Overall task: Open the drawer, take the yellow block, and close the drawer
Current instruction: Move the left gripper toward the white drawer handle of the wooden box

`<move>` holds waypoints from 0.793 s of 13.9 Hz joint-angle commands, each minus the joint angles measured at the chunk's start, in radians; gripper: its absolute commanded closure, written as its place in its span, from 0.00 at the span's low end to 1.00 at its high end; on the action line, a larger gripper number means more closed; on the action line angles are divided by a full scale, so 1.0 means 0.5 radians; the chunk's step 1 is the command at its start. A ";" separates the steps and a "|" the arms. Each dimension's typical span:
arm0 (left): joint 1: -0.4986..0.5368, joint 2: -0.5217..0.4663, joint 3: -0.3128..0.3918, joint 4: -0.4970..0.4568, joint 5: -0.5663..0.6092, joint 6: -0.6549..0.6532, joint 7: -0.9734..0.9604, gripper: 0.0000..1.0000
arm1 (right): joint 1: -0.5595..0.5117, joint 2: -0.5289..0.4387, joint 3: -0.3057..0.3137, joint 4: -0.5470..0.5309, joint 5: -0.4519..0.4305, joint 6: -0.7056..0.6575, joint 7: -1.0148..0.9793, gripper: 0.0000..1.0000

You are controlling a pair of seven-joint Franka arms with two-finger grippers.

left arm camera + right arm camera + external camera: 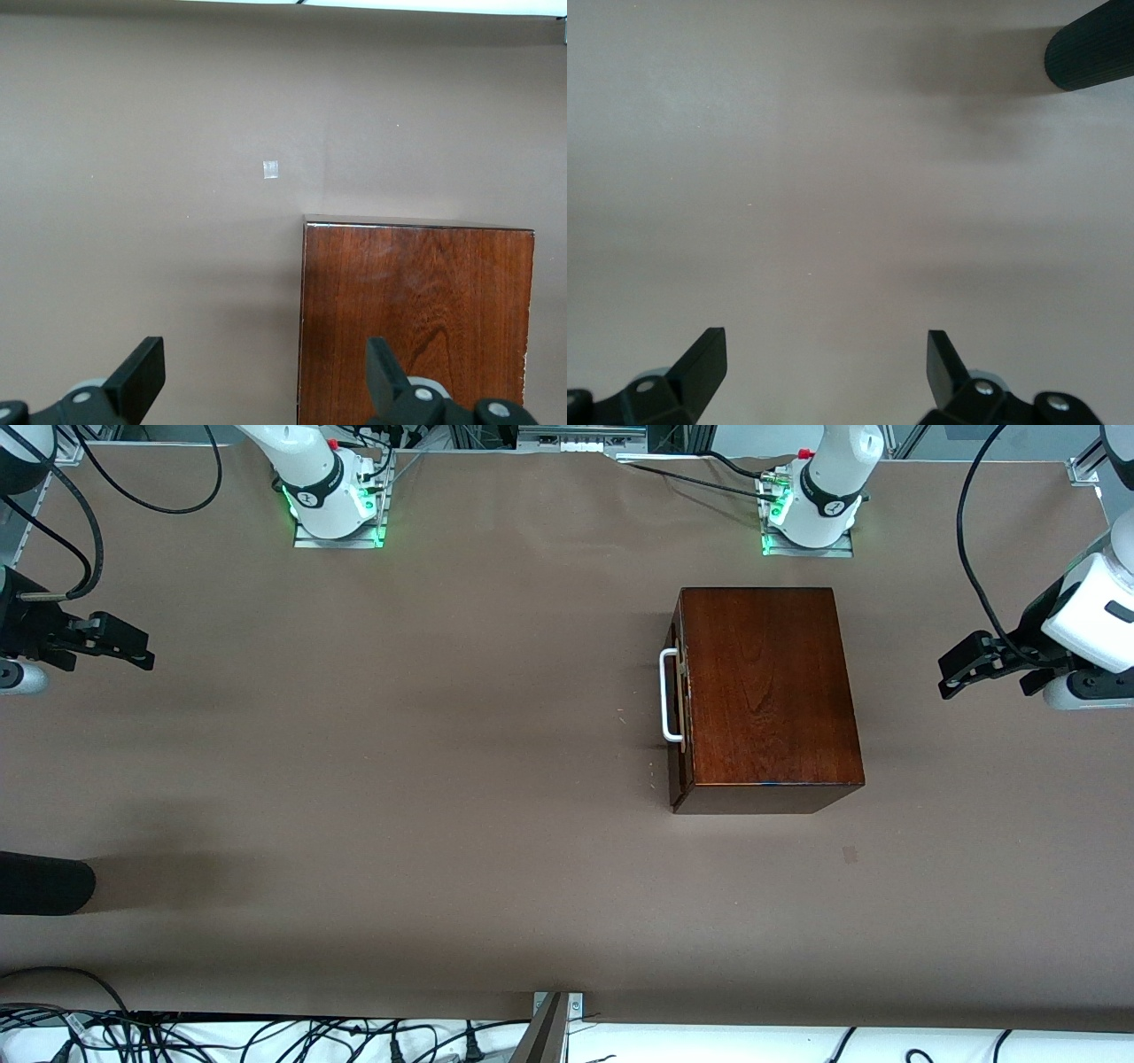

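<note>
One glossy dark wooden box [766, 691] sits on the brown counter [399, 779], its one drawer [678, 700] shut, white handle [669, 695] at nine o'clock; left gripper [961, 669] and right gripper [133, 646] hover spread, empty

Both arms wait; left end effector [955, 676] & right end effector [133, 648] open.

Wooden box [766, 691] on brown table [354, 779]

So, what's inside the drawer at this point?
Cannot be seen: the drawer is shut flush in the wooden box, only its front and white handle showing. No yellow block is visible anywhere.
</note>
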 commanded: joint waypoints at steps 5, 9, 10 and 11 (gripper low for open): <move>-0.092 0.020 -0.012 0.029 -0.043 -0.020 0.003 0.00 | -0.027 -0.020 0.015 0.010 0.029 -0.006 -0.024 0.00; -0.306 0.078 -0.012 0.032 -0.049 -0.041 -0.015 0.00 | -0.027 -0.020 0.015 0.010 0.029 -0.006 -0.024 0.00; -0.371 0.109 -0.012 0.032 -0.082 -0.041 -0.061 0.00 | -0.027 -0.020 0.015 0.010 0.029 -0.006 -0.024 0.00; -0.423 0.143 -0.012 0.032 -0.122 -0.041 -0.140 0.00 | -0.027 -0.020 0.015 0.010 0.029 -0.006 -0.024 0.00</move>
